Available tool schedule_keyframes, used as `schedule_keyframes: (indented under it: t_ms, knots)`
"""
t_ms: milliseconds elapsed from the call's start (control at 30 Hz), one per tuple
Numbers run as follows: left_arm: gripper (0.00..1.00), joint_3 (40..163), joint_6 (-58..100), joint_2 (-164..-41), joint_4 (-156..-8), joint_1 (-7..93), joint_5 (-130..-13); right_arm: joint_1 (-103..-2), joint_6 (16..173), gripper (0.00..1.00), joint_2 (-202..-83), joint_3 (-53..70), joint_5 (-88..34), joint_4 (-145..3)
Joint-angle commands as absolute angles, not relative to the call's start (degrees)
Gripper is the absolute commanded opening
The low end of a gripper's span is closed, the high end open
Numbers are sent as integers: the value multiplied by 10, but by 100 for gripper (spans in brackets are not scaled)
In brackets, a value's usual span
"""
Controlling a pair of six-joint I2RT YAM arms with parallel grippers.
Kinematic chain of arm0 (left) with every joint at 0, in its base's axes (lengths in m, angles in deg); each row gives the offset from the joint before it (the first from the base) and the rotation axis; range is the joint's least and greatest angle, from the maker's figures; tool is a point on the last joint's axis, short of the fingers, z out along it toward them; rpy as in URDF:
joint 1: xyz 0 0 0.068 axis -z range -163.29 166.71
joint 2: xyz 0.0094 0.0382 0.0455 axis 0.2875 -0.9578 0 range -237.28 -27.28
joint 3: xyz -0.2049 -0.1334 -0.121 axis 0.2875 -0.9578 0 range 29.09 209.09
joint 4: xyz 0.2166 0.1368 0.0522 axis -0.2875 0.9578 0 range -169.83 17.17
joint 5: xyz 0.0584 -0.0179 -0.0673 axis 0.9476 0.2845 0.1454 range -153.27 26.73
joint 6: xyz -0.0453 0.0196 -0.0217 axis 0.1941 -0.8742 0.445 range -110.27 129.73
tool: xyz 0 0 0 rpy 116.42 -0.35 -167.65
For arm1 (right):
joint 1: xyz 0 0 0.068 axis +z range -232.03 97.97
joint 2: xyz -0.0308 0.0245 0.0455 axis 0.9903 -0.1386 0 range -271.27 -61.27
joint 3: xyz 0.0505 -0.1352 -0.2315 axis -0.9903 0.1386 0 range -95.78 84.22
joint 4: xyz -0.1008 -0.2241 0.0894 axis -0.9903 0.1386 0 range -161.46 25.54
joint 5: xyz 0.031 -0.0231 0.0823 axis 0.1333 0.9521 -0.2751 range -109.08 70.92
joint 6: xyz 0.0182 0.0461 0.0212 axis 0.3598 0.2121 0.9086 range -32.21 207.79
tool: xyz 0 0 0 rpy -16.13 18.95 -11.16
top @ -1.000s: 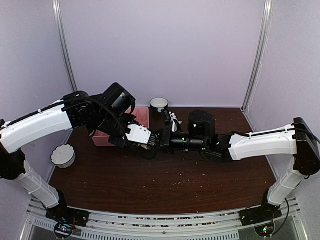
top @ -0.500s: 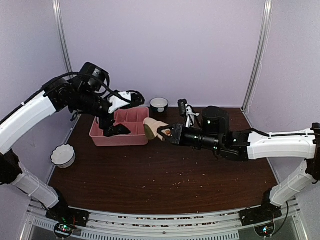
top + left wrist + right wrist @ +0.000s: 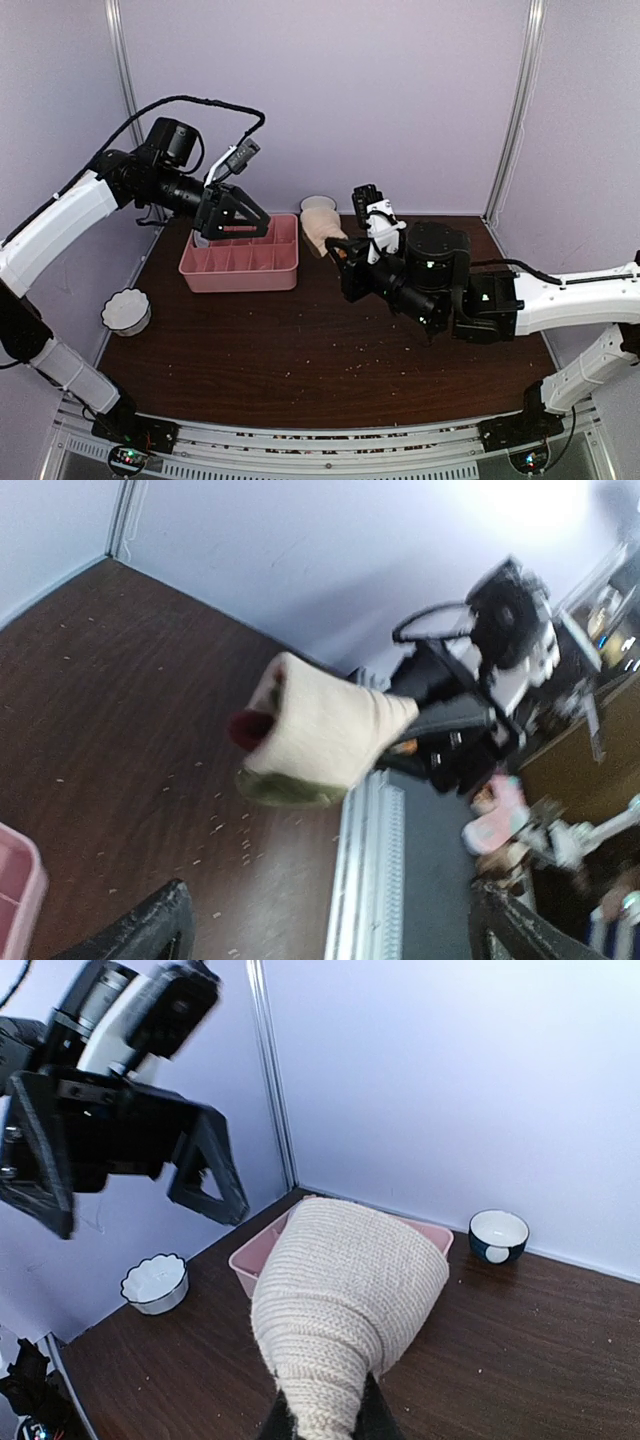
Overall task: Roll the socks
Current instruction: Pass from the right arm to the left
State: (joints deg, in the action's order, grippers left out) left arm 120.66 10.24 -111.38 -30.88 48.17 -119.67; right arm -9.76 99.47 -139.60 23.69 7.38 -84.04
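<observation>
A rolled bundle of cream knitted socks (image 3: 322, 228) hangs in the air above the back middle of the table, with my right gripper (image 3: 341, 252) shut on its narrow end. In the right wrist view the bundle (image 3: 345, 1290) widens away from the jaws (image 3: 325, 1422) pinching it. The left wrist view shows the roll (image 3: 322, 730) side-on, with a maroon patch at one end and an olive edge. My left gripper (image 3: 237, 222) is raised over the pink tray, open and empty, apart from the socks; its fingers (image 3: 160, 925) stand wide at the lower corners.
A pink divided tray (image 3: 240, 277) sits at the back left. A white scalloped bowl (image 3: 126, 310) stands near the left edge. A dark bowl (image 3: 318, 204) with a white inside sits at the back wall, partly behind the socks. Crumbs dot the brown table.
My left gripper let go of the socks, opened wide and swung up and left over the tray. The right gripper carried the bundle up and back.
</observation>
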Motion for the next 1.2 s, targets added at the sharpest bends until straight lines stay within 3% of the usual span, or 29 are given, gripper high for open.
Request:
schedule_keyframes:
  t_ms: [0,367,700,933,1067,1167]
  knots:
    - [98,1122,387,-1131,-571,442,-1403,-58,867,0,-1441,169,196,-873]
    - [98,1065,483,-1113,-678,438,-1431,-32,796,0,-1558,46,209,-845]
    - [94,1051,494,-1108,-707,434,-1446,-28,819,0,-1573,23,175,-842]
    - [78,1070,499,-1116,-723,434,-1467,-32,846,0,-1584,17,142,-840]
    - [63,1068,490,-1116,-723,436,-1480,-43,875,0,-1585,19,127,-836]
    - [45,1066,482,-1116,-722,439,-1492,-54,901,0,-1576,31,112,-842]
